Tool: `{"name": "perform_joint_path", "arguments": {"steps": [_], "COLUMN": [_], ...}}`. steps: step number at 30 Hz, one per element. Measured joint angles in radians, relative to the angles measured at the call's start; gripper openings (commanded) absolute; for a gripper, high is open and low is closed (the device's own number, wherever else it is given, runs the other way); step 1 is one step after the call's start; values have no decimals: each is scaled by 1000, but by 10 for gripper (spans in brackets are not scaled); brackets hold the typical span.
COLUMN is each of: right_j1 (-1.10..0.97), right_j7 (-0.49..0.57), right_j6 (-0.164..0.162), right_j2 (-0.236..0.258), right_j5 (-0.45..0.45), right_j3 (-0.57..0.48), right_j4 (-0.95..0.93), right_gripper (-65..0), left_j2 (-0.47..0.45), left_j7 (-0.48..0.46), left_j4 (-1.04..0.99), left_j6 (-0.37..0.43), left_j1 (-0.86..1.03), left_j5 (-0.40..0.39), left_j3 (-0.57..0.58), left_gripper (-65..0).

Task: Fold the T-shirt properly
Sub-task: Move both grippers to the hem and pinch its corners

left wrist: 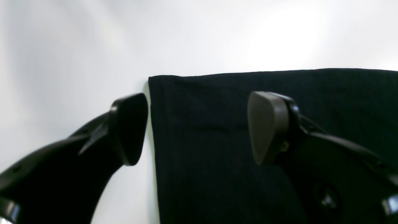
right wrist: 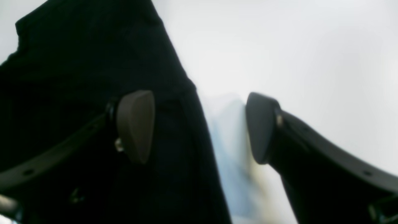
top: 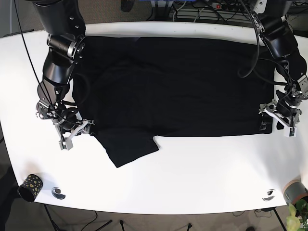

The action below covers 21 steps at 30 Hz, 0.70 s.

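Fabric of a black T-shirt (top: 178,86) lies spread flat across the far half of a white table (top: 192,173), one sleeve pointing toward the near edge. Bare table runs wide along the near side, with a narrower strip at each end. The shirt's straight hem corner shows sharply in the left wrist view, white surface beyond it. The left gripper (left wrist: 197,127) hangs low at that corner, fingers (left wrist: 267,124) spread apart, one over cloth, one over bare table, holding nothing. The right gripper (right wrist: 199,127) sits at the opposite edge beside the sleeve, fingers (right wrist: 136,124) likewise apart and straddling the shirt's border. Both arms reach down from the far corners, elbows bent.
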Motion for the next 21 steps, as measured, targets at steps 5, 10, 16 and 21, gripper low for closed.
{"name": "perform_joint_path", "arguments": {"steps": [5, 10, 16, 21], "right_j1": [-2, -2, -2, -3], "right_j7": [29, 48, 48, 47], "right_j6": [-1, 0, 9, -1], "right_j2": [-6, -43, -57, -59], "right_j5": [5, 12, 16, 7], "right_j3": [-57, -95, -100, -100], "right_j4": [-9, -8, -8, -9], "right_gripper": [-205, -206, -322, -539], "left_j2": [-2, -8, -20, -25], "left_j7": [0, 0, -3, -3], "left_j4": [-2, -3, -5, -134], "left_j6": [0, 10, 178, 252], "left_j1": [0, 0, -7, -87], "left_j5": [0, 0, 2, -5], "left_j3": [0, 1, 0, 2], "left_gripper": [-186, -186, -183, -183]}}
